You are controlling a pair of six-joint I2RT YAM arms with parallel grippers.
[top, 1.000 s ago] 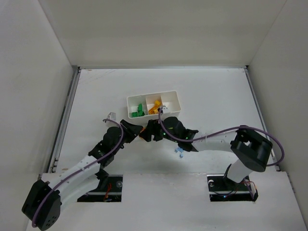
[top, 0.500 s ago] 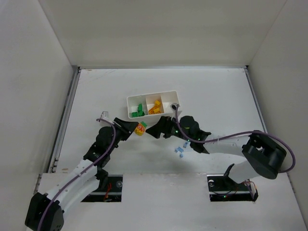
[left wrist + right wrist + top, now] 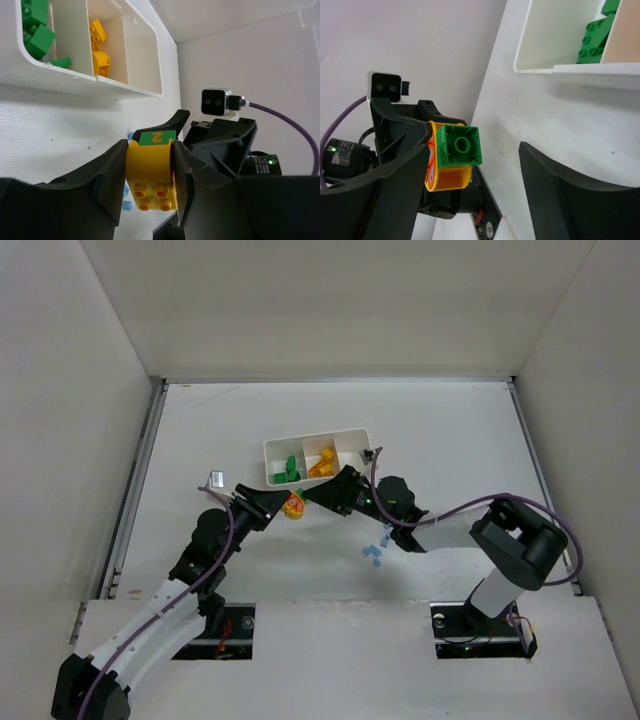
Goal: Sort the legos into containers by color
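Observation:
My left gripper (image 3: 283,504) is shut on a lego cluster (image 3: 294,505) and holds it just in front of the white three-compartment tray (image 3: 357,435). In the left wrist view the left gripper (image 3: 150,150) grips the cluster's yellow brick (image 3: 150,170), which carries a green brick marked "2" and a red side. My right gripper (image 3: 322,498) is open, facing the cluster from the right. In the right wrist view the green brick (image 3: 461,145) sits between the right gripper's (image 3: 475,172) spread fingers, close to the left one. Green bricks (image 3: 288,469) and yellow-orange bricks (image 3: 321,464) lie in the tray.
Pale blue bricks (image 3: 378,549) lie loose on the table below the right arm. White walls enclose the table on three sides. The tray's right compartment (image 3: 142,55) shows no bricks.
One second ago both grippers met at the cluster. The right gripper pulled back to the right, then came close again with open jaws. The left gripper kept hold and shifted slightly.

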